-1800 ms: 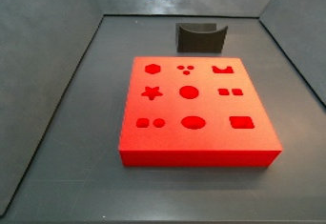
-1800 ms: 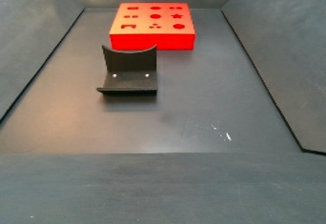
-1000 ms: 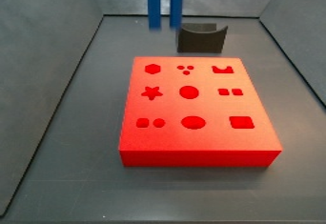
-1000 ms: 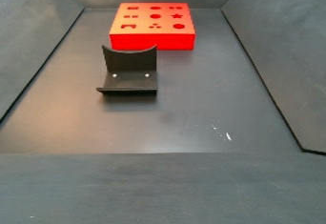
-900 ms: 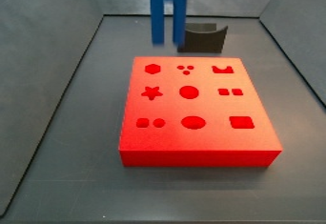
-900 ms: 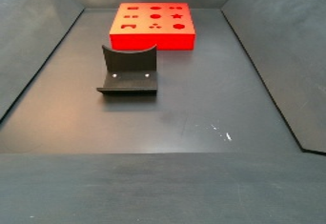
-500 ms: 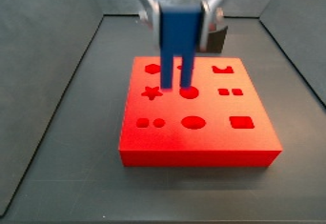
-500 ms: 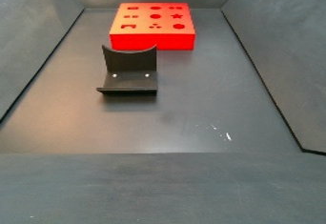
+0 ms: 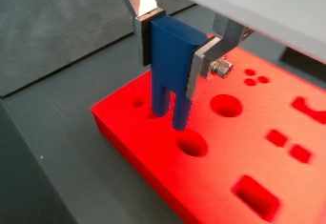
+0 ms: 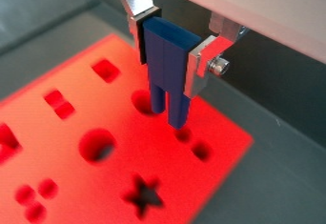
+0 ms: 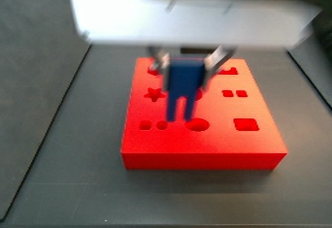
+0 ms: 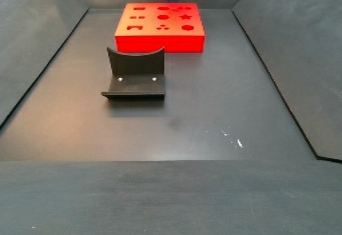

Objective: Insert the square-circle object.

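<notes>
I see the tool (image 9: 176,45) clamped on the blocky upper body of the square-circle object (image 9: 171,68), its silver fingers (image 10: 204,58) pressing on either side in both wrist views. The blue peg hangs upright below the tool, over the red board (image 11: 205,145), its two thin legs pointing down at the board's holes near one edge. I cannot tell whether the leg tips touch the board.

The dark grey floor (image 12: 187,129) carries two things. In a side view, the flat red board (image 12: 160,28) with shaped holes lies at the upper middle of the frame, and the fixture (image 12: 135,74) stands just below it, left of centre. The gripper (image 9: 180,39) hangs above the board.
</notes>
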